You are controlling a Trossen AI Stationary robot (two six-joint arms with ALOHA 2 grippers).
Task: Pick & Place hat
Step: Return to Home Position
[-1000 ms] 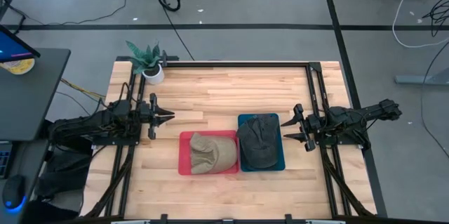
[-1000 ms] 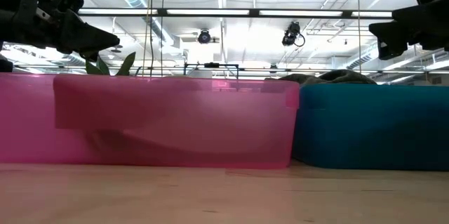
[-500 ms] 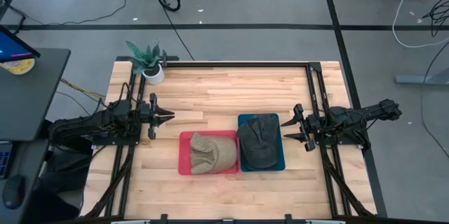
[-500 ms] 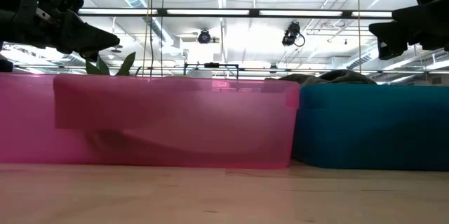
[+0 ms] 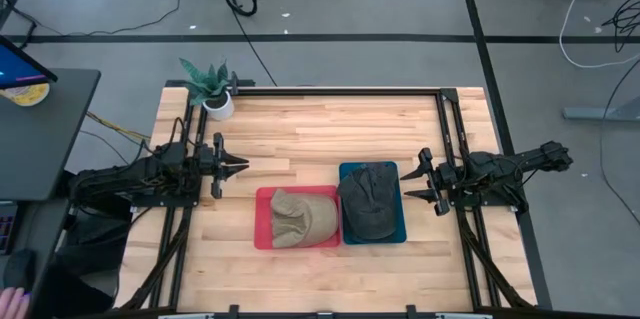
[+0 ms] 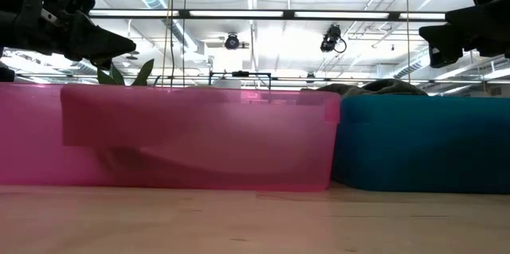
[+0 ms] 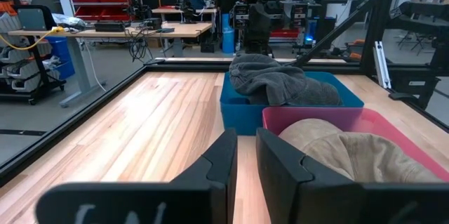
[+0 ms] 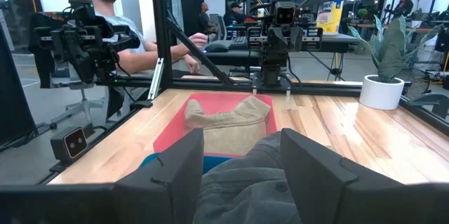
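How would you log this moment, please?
brown cap in red bin; black cap in blue bin; left gripper empty; right gripper empty, jaws open

Overhead downward, low level close to red bin (image 6: pixel 199 138), wrists inward
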